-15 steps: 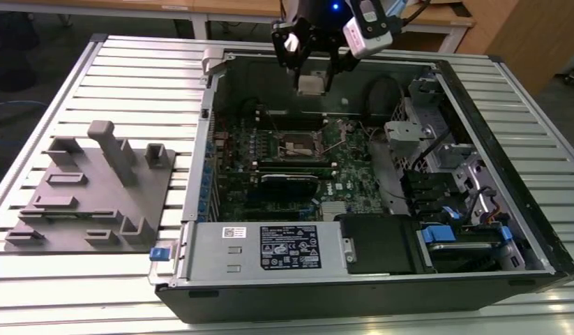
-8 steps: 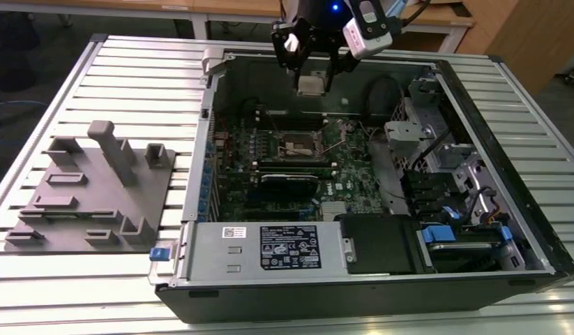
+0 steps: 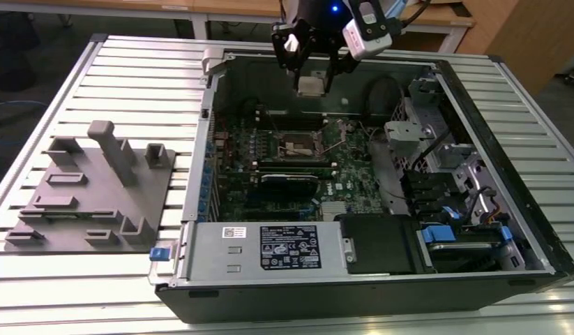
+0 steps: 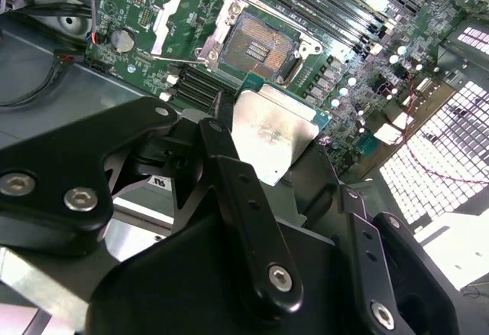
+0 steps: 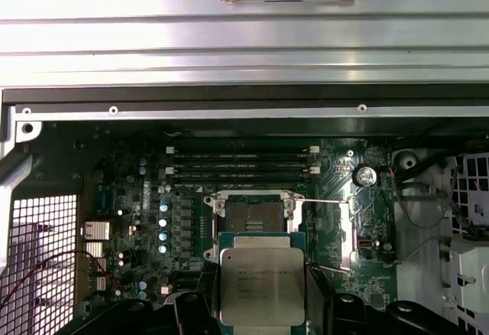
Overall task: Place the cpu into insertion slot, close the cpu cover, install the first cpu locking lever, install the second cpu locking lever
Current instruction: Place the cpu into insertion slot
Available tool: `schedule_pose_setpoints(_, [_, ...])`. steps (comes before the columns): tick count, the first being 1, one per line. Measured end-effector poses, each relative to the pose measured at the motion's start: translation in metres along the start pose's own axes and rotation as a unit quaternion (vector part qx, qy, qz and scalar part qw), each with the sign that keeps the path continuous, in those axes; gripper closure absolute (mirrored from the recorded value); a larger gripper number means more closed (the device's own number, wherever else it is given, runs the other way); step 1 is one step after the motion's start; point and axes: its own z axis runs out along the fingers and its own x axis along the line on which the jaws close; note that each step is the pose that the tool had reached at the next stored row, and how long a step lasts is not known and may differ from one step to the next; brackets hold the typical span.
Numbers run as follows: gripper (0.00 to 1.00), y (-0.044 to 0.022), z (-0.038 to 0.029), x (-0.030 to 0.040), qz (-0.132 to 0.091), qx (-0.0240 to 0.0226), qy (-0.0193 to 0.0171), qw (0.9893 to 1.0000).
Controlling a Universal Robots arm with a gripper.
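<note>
I see the gripper [image 3: 312,78] pinching the cpu [image 5: 262,287] by its edges, held above the uncovered insertion slot [image 5: 250,213].

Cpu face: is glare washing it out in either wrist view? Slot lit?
Second wrist view: glare whitens the cpu face, the insertion slot evenly lit. First wrist view: little glare on the cpu, slot centre dim yet visible.

The cpu [image 3: 312,86], a flat silver-grey square, hangs clamped in the tool [image 3: 312,78], well above the motherboard [image 3: 268,139]. The insertion slot [image 3: 299,146] lies bare, its dark centre exposed. The cpu cover [image 4: 163,21], a thin silver frame, is swung open beside the slot.
</note>
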Motion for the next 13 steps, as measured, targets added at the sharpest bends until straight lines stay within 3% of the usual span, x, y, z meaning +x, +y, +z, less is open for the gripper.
schedule_pose_setpoints(13, [0.46, -0.0004, 0.0042, -0.0001, 0.0, 0.0, 0.0, 1.0])
